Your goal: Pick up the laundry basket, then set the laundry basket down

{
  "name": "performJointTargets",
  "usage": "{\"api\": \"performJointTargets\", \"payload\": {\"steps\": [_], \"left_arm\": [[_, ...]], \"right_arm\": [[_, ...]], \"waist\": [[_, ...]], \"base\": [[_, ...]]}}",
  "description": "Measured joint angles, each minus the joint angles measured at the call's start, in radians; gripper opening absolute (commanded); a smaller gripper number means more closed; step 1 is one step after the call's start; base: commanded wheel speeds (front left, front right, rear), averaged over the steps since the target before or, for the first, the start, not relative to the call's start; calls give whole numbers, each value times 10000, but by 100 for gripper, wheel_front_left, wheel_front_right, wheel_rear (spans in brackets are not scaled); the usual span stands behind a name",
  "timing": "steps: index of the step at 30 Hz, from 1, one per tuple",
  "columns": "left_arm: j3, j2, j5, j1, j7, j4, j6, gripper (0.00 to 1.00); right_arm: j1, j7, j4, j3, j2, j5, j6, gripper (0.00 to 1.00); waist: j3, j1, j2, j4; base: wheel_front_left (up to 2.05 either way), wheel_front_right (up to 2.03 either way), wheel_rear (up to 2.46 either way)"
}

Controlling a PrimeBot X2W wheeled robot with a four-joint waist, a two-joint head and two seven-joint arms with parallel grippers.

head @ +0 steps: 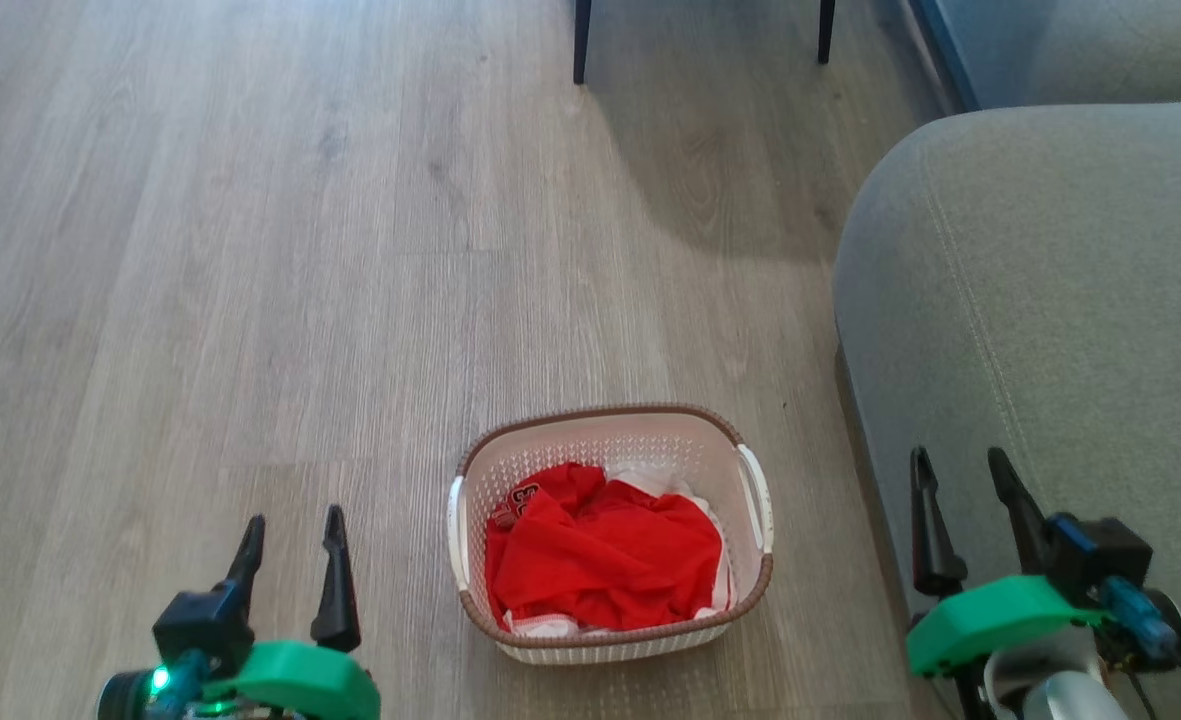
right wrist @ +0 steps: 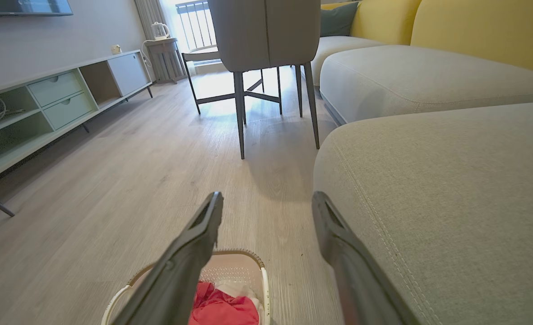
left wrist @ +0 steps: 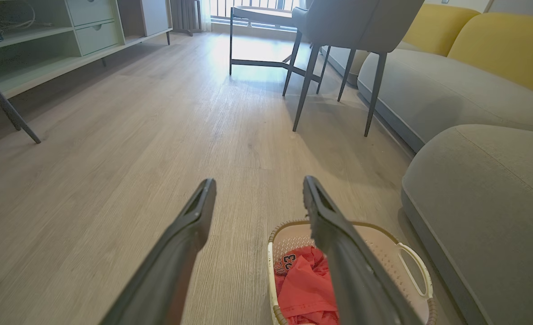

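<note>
Wide pale wooden floor [head: 250, 250] stretched ahead, and the grey sofa [head: 1050, 280] bulked along the robot's right. Two dark chair legs [head: 581, 40] stood at the far end. And there it was: the laundry basket [head: 610, 411] sat on the floor between the two arms, close beside the sofa, its brown rim level. Red clothes [head: 600, 560] were heaped inside, with a bit of white peeking out. The left tool [head: 294, 518] hovered well apart from the basket, fingers spread, pinching nothing. The right tool [head: 958, 458] showed against the sofa's side, fingers spread too, empty, clear of the white handle [head: 758, 495].
</note>
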Motion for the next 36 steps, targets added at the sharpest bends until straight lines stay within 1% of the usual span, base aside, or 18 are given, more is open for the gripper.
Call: {"api": "performJointTargets", "payload": {"steps": [7, 25, 26, 27, 32, 36], "left_arm": [[169, -4, 92, 331, 0, -349, 2, 100], [224, -29, 322, 584, 0, -366, -10, 100], [207, -29, 330, 601, 4, -309, -12, 0], [207, -29, 330, 601, 4, -309, -12, 0], [153, -40, 282, 874, 50, 474, -13, 0], [165, -42, -142, 959, 148, 556, -40, 0]], "right_arm": [[363, 0, -236, -125, 12, -79, 0, 100], [368, 0, -305, -288, 13, -165, 0, 100], [367, 4, -247, -297, 15, -161, 0, 0], [367, 4, -247, -297, 15, -161, 0, 0], [627, 42, 560, -267, 56, -125, 0, 0], [753, 121, 621, -272, 58, 320, 0, 0]], "waist": [[-181, 0, 0, 16], [-233, 0, 0, -8], [-229, 0, 0, -13], [-229, 0, 0, -13], [-226, 1, 0, -18], [-219, 1, 0, -28]], "base": [[0, 0, 0], [0, 0, 0], [0, 0, 0], [0, 0, 0], [0, 0, 0], [0, 0, 0]]}}
